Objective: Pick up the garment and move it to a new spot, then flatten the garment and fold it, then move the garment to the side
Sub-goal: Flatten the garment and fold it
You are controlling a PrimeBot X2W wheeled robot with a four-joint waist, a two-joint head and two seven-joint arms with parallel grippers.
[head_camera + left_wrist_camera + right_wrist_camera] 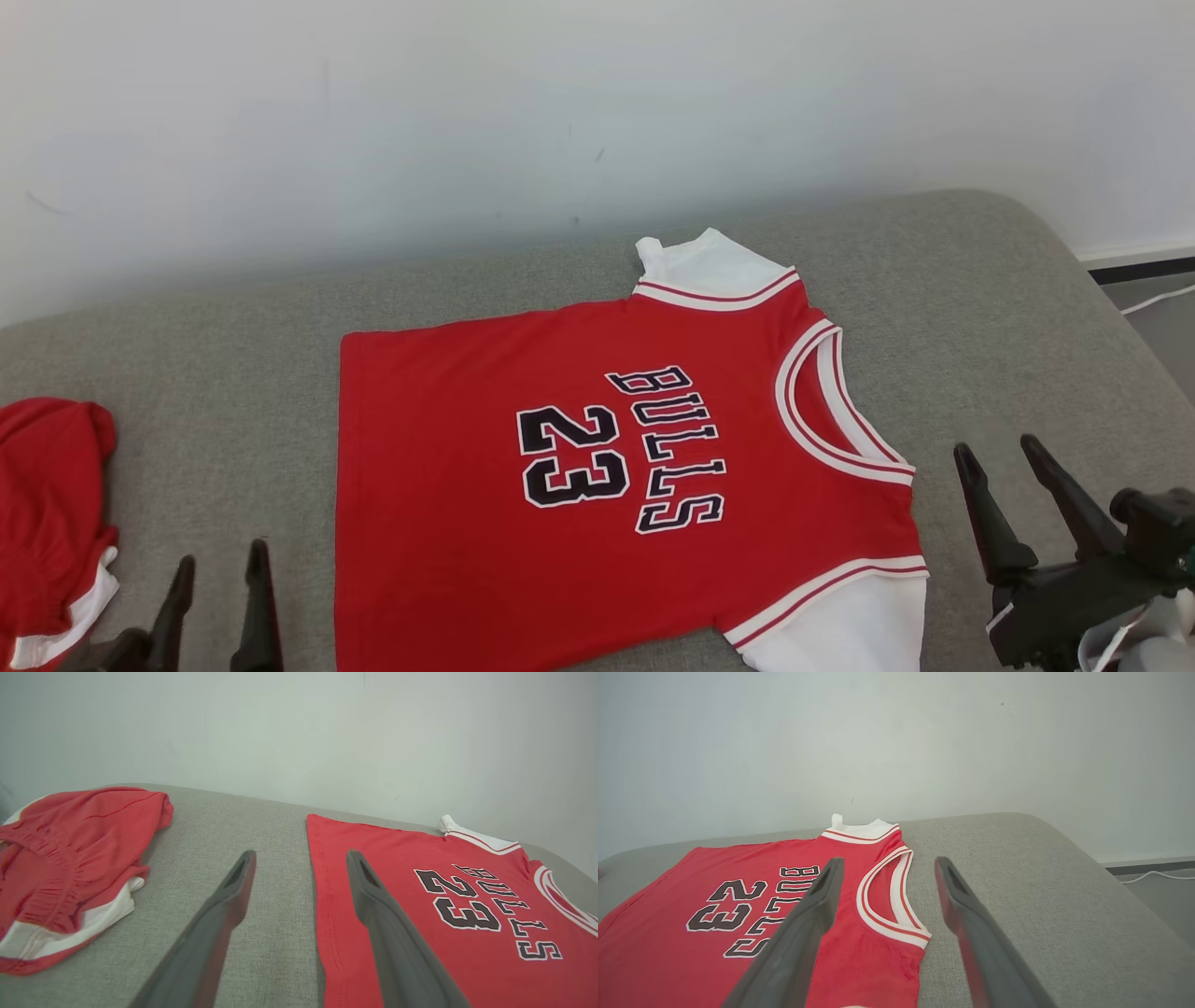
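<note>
The garment (pixel 485 485) is a red basketball jersey with white sleeves, marked BULLS 23, lying flat on the grey cushion, its neck toward the right. My left gripper (pixel 222 569) stands open at the lower left, just off the jersey's hem edge, holding nothing. My right gripper (pixel 997 448) is open at the lower right, beside the collar and near sleeve, apart from the cloth. In the left wrist view the fingers straddle the hem edge of the jersey (pixel 420 914). In the right wrist view the collar of the jersey (pixel 887 891) lies between the fingers.
A crumpled pair of red shorts (pixel 47 523) with white trim lies at the far left, seen also as the shorts (pixel 74 868) in the left wrist view. The grey cushion (pixel 980 308) ends at a white wall behind and drops off at right, where floor and a cable (pixel 1153 875) show.
</note>
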